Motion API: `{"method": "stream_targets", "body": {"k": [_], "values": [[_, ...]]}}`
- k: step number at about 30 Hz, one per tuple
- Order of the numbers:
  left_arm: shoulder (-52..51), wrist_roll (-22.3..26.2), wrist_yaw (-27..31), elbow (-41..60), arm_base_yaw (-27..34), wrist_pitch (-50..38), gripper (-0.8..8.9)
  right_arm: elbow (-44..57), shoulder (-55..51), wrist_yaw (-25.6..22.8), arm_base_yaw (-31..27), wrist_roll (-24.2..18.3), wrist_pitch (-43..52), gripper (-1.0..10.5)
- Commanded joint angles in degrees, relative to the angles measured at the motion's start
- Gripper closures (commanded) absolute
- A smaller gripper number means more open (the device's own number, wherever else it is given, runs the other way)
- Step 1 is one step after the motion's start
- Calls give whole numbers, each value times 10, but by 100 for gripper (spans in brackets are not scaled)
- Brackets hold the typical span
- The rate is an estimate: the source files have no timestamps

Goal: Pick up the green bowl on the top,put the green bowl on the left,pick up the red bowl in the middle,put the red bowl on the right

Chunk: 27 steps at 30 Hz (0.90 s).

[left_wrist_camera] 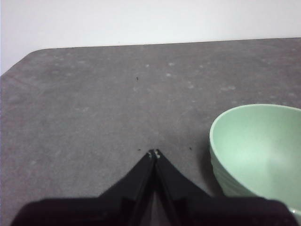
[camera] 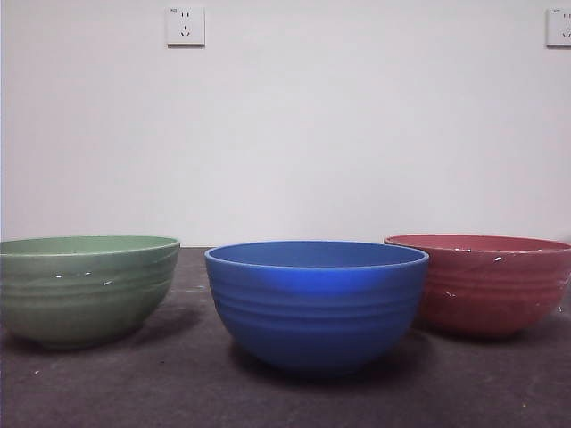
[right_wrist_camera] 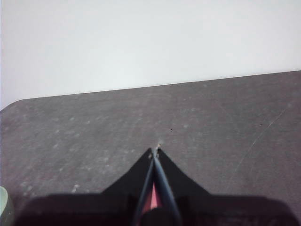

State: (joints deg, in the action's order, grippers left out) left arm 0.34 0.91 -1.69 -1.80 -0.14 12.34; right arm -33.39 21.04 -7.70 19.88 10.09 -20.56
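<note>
Three bowls stand apart in a row on the dark table in the front view: the green bowl (camera: 86, 288) at the left, a deep blue bowl (camera: 316, 301) in the middle, the red bowl (camera: 482, 281) at the right. My left gripper (left_wrist_camera: 154, 153) is shut and empty, with the green bowl (left_wrist_camera: 257, 150) beside it on the table. My right gripper (right_wrist_camera: 155, 152) is shut too, its tips touching; a sliver of the red bowl (right_wrist_camera: 152, 200) shows below them, between the jaws. Neither arm appears in the front view.
A white wall with two power outlets (camera: 186, 26) rises behind the table. The table's far edge (left_wrist_camera: 155, 44) with a rounded corner shows in both wrist views. A pale green rim (right_wrist_camera: 3, 207) peeks in at the right wrist view's corner.
</note>
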Motion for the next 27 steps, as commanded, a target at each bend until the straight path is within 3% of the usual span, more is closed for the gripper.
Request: {"method": "stream_targets", "body": {"k": [1, 27], "values": [[-2, 4, -1, 7, 2, 6, 817, 3, 0, -2, 1, 5, 3, 945], [-1, 4, 0, 7, 2, 8, 817, 3, 0, -2, 1, 5, 3, 945]]}}
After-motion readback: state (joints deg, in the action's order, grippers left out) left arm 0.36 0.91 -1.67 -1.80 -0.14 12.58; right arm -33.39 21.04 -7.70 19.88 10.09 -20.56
